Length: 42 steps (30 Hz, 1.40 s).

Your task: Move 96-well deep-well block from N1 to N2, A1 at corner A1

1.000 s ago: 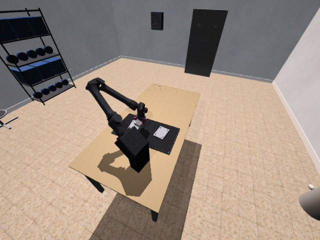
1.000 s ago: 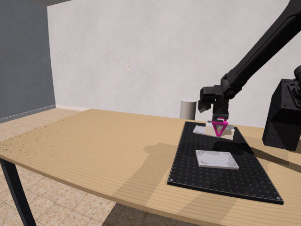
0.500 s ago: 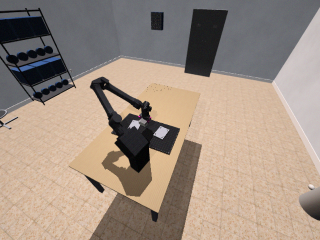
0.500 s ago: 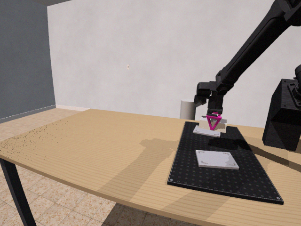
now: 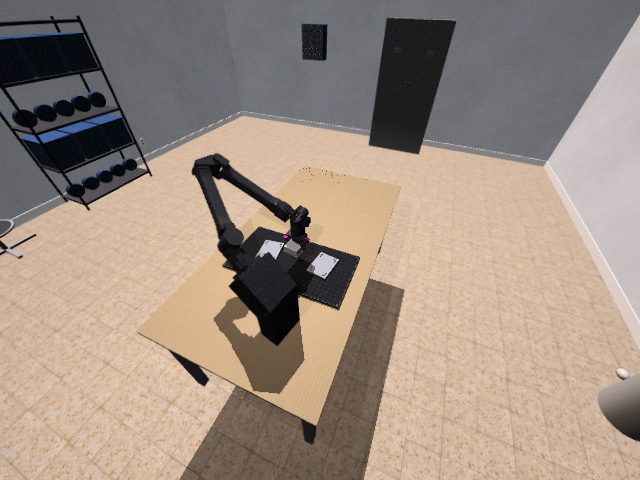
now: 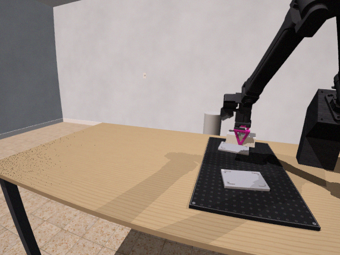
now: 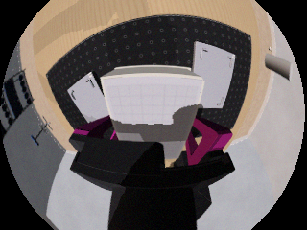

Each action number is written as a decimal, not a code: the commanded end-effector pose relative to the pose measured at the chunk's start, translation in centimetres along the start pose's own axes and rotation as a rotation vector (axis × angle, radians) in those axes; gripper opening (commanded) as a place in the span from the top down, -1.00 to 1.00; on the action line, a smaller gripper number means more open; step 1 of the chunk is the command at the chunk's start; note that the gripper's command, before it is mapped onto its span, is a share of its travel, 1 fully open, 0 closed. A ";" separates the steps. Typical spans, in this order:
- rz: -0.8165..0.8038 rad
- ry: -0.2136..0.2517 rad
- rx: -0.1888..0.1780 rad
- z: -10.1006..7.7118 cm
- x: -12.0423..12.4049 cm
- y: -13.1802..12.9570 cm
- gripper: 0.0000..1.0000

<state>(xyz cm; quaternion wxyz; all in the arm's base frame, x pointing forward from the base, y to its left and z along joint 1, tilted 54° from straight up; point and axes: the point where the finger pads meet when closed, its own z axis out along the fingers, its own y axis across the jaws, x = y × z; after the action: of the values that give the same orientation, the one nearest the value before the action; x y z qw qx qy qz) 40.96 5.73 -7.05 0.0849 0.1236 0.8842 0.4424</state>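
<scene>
The white 96-well deep-well block (image 5: 293, 247) hangs between my magenta fingers, lifted off the black breadboard (image 5: 305, 266). My gripper (image 5: 296, 240) is shut on the block's sides. Nest N1 (image 5: 269, 248) is a flat white plate and stands bare just beside the block. Nest N2 (image 5: 322, 264) lies bare farther along the breadboard. In the exterior view the block (image 6: 240, 139) shows just above N2, with N1 (image 6: 244, 179) nearer the camera. In the wrist view the block (image 7: 153, 105) fills the middle, top face up and level, with N1 (image 7: 86, 96) left and N2 (image 7: 214, 73) right.
A tall black box (image 6: 318, 132) stands on the table by the arm's base, close to the breadboard's far end. A grey cylinder (image 6: 212, 123) stands on the floor beyond the table. The table's edges lie well away from the nests.
</scene>
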 end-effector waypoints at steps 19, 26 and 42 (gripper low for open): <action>-0.011 -0.028 0.001 -1.1 -2.5 -6.9 1.00; -0.012 -0.029 0.001 -1.2 -2.8 -8.6 1.00; -0.013 -0.030 0.003 -1.3 -3.9 -13.2 1.00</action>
<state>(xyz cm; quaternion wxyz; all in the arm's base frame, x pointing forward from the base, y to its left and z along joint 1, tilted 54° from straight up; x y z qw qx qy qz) 41.74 -2.07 -16.57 0.0857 0.1245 0.8839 0.4426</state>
